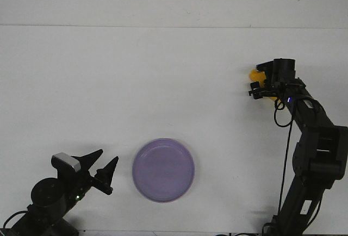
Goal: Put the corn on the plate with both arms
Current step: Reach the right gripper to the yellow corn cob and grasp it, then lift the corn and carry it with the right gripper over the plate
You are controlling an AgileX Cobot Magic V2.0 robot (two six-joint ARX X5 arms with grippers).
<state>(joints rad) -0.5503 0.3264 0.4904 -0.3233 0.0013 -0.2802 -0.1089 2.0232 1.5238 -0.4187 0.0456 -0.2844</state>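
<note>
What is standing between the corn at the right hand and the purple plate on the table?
Nothing visible. The corn is at the right hand, far right. The plate lies near the front, and only bare white table shows between them. The left hand sits on the plate's other side.

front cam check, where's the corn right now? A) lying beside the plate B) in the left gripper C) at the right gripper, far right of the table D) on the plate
C: the yellow corn shows only at the right gripper, largely hidden behind it; the plate is bare and the left gripper is open and holds nothing.
</note>
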